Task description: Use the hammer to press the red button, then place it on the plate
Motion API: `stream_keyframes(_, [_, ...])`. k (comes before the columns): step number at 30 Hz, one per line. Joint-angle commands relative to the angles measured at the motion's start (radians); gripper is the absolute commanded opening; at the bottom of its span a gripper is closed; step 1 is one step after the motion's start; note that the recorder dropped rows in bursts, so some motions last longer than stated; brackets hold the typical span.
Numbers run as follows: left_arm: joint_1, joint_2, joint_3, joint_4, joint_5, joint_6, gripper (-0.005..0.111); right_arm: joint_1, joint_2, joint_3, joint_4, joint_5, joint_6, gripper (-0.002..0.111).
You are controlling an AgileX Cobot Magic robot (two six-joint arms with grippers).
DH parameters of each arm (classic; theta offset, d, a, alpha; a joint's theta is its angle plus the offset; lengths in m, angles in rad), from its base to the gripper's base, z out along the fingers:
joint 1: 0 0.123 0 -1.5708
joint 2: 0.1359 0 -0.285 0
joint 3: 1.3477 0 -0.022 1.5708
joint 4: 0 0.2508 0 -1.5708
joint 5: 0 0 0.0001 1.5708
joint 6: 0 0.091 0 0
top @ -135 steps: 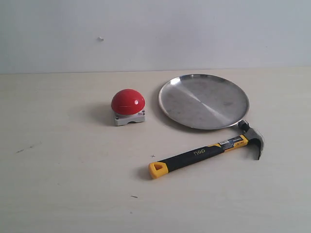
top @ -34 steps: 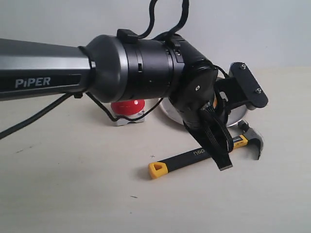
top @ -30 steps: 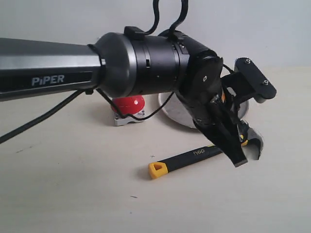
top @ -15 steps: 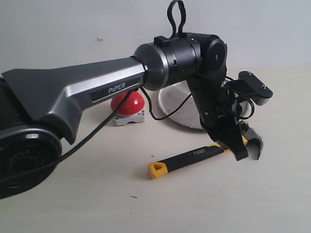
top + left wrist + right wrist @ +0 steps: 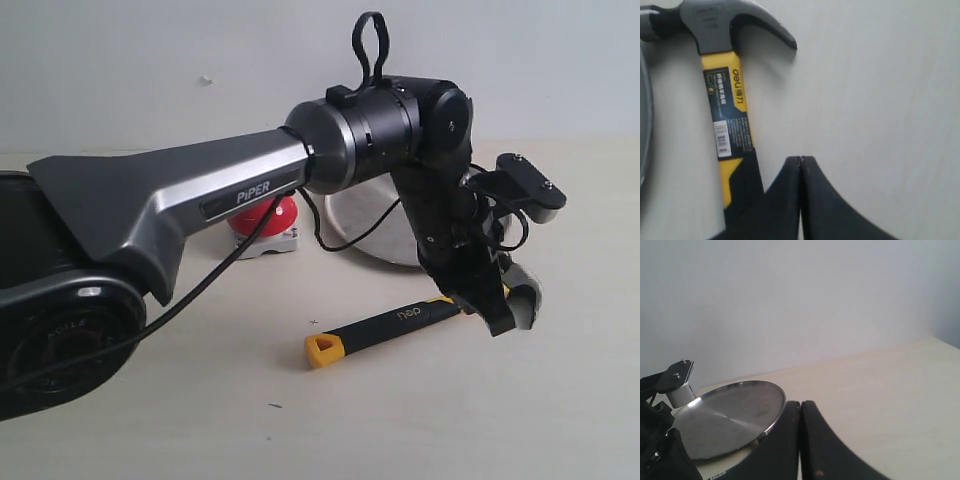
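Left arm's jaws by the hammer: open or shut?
Shut. On the left gripper the jaws meet along a thin seam, nothing between them; the hammer lies beside it, ungripped.

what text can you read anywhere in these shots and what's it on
"PiPER": on the left arm, grey link.
"deli": on the hammer, yellow label and steel head.
Small print and barcode on that label: too small to read.
Lettering on the black handle, exterior view: "deli", upside down.

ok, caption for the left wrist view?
Shut left pincer poised by the hammer, which lies flat next to the plate.
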Motion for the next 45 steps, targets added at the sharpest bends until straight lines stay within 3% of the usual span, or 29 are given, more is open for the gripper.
stream_keyframes(1, [0.002, 0.005, -0.005, -0.006, -0.103, 0.037, 0.001, -0.004, -0.006, 0.005, 0.0, -0.01, -0.008, 0.0])
stream_keyframes(3, [0.002, 0.005, -0.005, 0.018, -0.154, 0.025, 0.013, -0.004, -0.006, 0.005, 0.0, -0.01, -0.008, 0.0])
stream_keyframes(4, [0.002, 0.01, -0.005, 0.021, -0.166, 0.01, 0.029, -0.004, -0.006, 0.005, 0.0, -0.01, -0.008, 0.0])
stream_keyframes(6, [0.002, 0.021, -0.005, 0.021, -0.166, 0.006, 0.047, -0.004, -0.006, 0.005, 0.0, -0.01, -0.008, 0.0])
stream_keyframes(45, [0.002, 0.123, -0.007, 0.065, -0.168, 0.018, 0.044, -0.004, -0.006, 0.005, 0.0, -0.01, -0.008, 0.0])
